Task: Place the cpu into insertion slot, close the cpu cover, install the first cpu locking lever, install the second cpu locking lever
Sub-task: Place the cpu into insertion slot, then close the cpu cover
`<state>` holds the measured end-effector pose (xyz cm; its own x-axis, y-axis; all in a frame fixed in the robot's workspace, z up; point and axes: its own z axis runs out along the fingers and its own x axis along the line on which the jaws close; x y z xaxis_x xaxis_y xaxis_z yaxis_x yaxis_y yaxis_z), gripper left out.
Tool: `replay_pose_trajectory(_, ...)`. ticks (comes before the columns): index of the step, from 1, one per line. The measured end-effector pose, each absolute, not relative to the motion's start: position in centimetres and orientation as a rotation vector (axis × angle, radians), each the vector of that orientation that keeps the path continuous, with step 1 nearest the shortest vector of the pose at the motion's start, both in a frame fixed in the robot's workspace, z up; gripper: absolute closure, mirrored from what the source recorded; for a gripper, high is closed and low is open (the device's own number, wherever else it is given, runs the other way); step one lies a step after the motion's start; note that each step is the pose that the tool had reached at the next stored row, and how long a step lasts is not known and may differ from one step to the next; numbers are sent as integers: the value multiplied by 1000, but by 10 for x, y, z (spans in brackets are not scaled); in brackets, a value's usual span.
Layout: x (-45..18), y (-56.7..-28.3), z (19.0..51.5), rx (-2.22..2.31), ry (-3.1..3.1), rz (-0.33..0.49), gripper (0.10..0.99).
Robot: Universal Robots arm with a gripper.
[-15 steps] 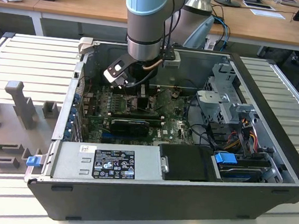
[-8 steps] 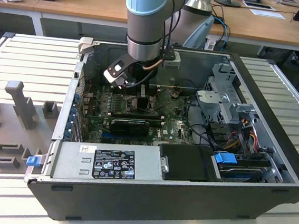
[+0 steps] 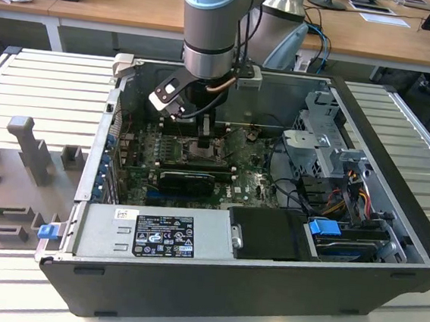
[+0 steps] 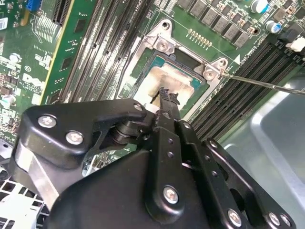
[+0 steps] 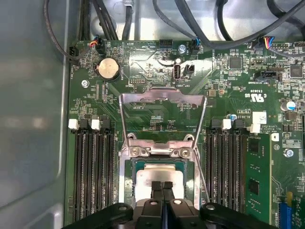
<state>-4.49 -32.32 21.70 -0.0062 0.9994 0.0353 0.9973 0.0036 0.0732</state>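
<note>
Labelled computer case (image 3: 209, 297), cpu (image 5: 159, 175) in insertion slot (image 5: 125, 183), cpu cover (image 5: 162, 98) open, fingers (image 5: 156, 188) together

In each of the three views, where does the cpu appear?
Exterior view: partly hidden beneath the gripper.
First wrist view: the cpu lies in the insertion slot, at the gripper's tips.
Second wrist view: pale square beyond the tips.
Shared landmark: the gripper.
</note>
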Motion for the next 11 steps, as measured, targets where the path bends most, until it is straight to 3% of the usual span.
replay_pose_trajectory(11, -45, -324, 234, 2196, 2206, 122, 980)
